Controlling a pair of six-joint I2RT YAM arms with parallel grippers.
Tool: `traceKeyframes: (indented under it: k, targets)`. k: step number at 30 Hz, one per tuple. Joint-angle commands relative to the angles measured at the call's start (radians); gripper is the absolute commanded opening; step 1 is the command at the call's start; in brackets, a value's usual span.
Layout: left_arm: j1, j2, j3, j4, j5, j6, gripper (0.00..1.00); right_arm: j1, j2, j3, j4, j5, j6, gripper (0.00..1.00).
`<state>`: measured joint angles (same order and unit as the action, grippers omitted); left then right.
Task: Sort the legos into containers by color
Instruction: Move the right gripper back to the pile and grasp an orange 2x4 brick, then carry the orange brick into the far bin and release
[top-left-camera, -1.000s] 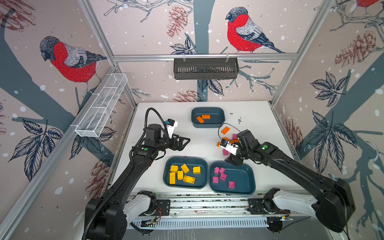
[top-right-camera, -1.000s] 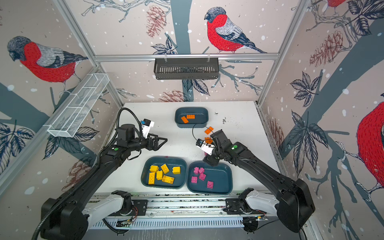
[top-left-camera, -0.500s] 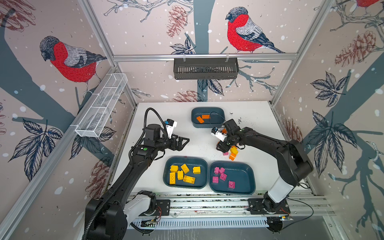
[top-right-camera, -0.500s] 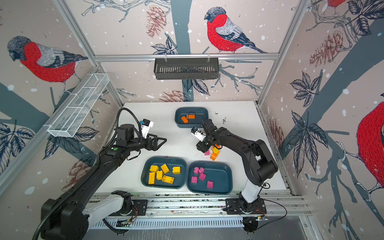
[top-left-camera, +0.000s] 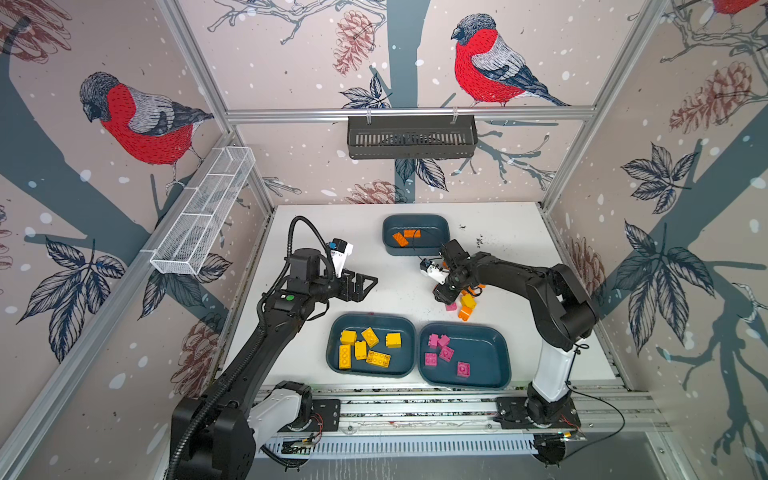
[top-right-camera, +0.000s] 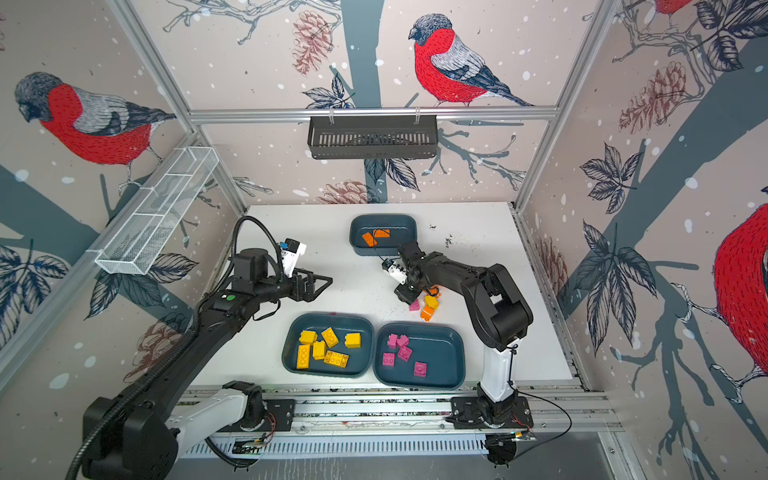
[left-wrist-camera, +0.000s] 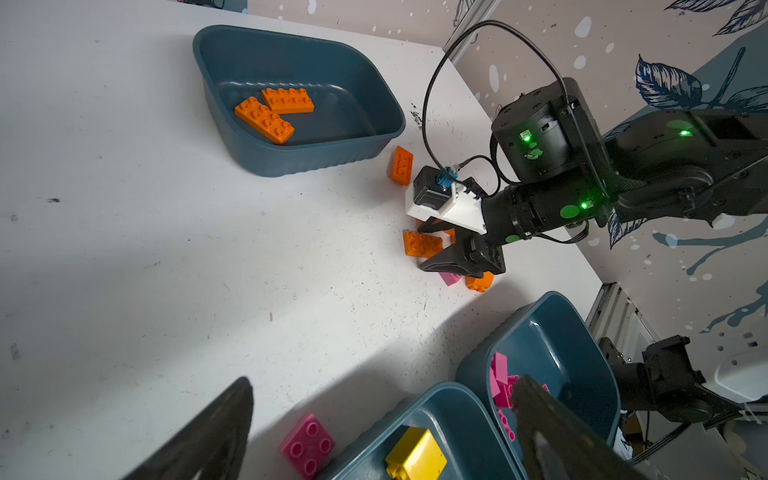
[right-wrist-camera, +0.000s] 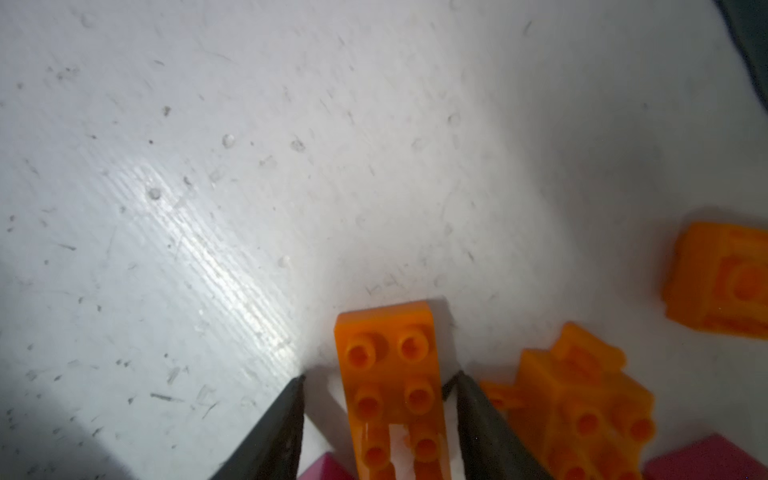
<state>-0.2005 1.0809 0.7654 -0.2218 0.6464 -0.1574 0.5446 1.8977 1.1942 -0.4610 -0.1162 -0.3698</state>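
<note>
Between the fingers (right-wrist-camera: 274, 432) of the right gripper (right-wrist-camera: 379, 376) lies an oblong orange brick (right-wrist-camera: 392, 349), studs up, flat on the white table (right-wrist-camera: 208, 166). The jaws stand part-way open astride it. One finger leaves a clear strip of table between itself and the brick and the other sits right at the brick's edge, so nothing is clamped or lifted.

Just outside that nearer finger crowds a clump of orange bricks (right-wrist-camera: 582, 399). A lone orange brick (right-wrist-camera: 719, 282) lies a little further off.

In both top views the hand (top-left-camera: 442, 293) points down into this small heap. A loose pink brick (top-left-camera: 451, 306), a loose yellow brick (top-left-camera: 468, 300) and a loose orange brick (top-left-camera: 465, 312) lie just beside it.

Near the hand on its far side sits the small deep tub (top-left-camera: 415, 218) with two orange oblongs (top-left-camera: 401, 239) in it. Another orange brick (left-wrist-camera: 401, 165) rests on the table between that tub and the hand.

On the heap's side, a little further from the hand, stand the two wide tubs side by side. The pink tub (top-left-camera: 463, 326) holds five pink legos (top-left-camera: 446, 353) and the yellow tub (top-left-camera: 372, 318) holds six yellow legos (top-left-camera: 378, 358).

Well apart from the right hand, across bare table, the left gripper (top-left-camera: 365, 284) hovers with its jaws spread wide and nothing in them. Close below it a square pink brick (left-wrist-camera: 307, 444) lies on the table, just beside the yellow tub's wall.
</note>
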Motion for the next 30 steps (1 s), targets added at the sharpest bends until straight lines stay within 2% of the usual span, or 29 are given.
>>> traceKeyframes:
  k: [1,4,6,8,13,19,23,27,30]
  targets:
    - [0.004,0.007,0.013,0.021,0.009,0.006,0.96,0.003,0.027,0.003,-0.015,0.049,-0.012,0.51]
    - [0.004,0.008,0.016,0.019,0.006,0.007,0.96,0.008,0.024,0.004,-0.023,0.050,-0.012,0.31]
    - [0.004,0.007,0.017,0.015,0.006,0.009,0.96,0.013,0.009,0.000,-0.030,0.052,-0.011,0.23]
    - [0.006,0.007,0.018,0.009,0.007,0.010,0.96,0.014,-0.020,0.000,-0.035,0.042,-0.005,0.20]
    - [0.006,0.006,0.019,0.012,0.010,0.003,0.96,0.015,-0.148,-0.010,-0.058,-0.016,0.009,0.19]
    - [0.006,0.014,0.018,0.026,0.019,0.000,0.96,0.014,-0.376,-0.088,-0.148,-0.069,-0.020,0.19]
    - [0.006,0.026,0.020,0.042,0.026,-0.007,0.96,0.005,-0.503,-0.142,-0.192,-0.020,-0.010,0.19]
    - [0.005,0.040,0.027,0.062,0.038,-0.011,0.96,-0.028,-0.563,-0.155,-0.139,-0.005,-0.004,0.19]
    - [0.006,0.051,0.039,0.063,0.045,-0.007,0.96,-0.045,-0.542,-0.138,-0.050,0.018,-0.024,0.19]
